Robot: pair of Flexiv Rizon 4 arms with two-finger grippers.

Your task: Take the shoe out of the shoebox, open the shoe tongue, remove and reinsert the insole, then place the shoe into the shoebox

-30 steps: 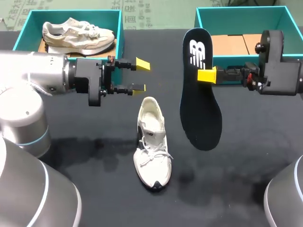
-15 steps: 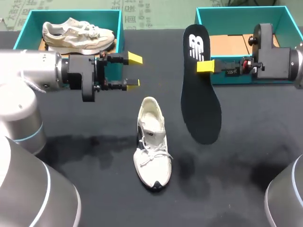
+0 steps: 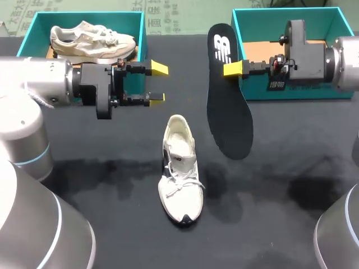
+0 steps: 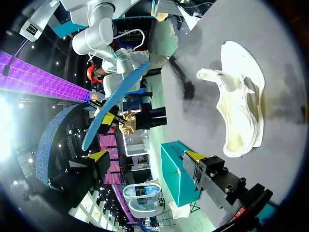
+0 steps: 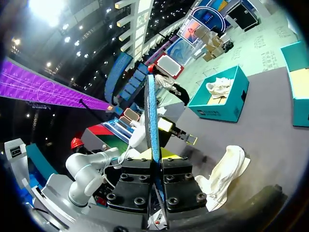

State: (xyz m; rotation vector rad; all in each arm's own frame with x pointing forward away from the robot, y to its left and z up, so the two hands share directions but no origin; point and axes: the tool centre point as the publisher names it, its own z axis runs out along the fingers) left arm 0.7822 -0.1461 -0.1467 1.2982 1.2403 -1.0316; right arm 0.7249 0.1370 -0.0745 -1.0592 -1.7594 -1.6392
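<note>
Clamping the black insole point(image 3: 229, 106) from both sides near its heel end, the fingers of the right gripper point(image 3: 231, 68) stand only as far apart as the insole is thick. In the right wrist view the insole appears edge-on, rising straight out from between the two finger blocks. Seen from the head view, it hangs above the black table point(image 3: 291, 196), heel end with white logo uppermost and toe end lowest, tilted slightly. It lies between the white shoe point(image 3: 179, 168) and the right shoebox point(image 3: 291, 17), and its heel end overlaps that box's left wall in the view. The right arm enters from the right, across the front of this teal box, which shows brown cardboard inside.

The fingers of the left gripper point(image 3: 157, 83) are spread wide with nothing between them. It hovers above the table, beyond the shoe's heel and in front of the left shoebox point(image 3: 28, 31), well apart from the insole.

The white shoe stands upright on its sole near the table's middle, toe toward the robot, heel toward the boxes, opening facing up and laces loose. It touches neither gripper.

A second pale shoe point(image 3: 92, 42) lies on its side inside the left teal shoebox.
</note>
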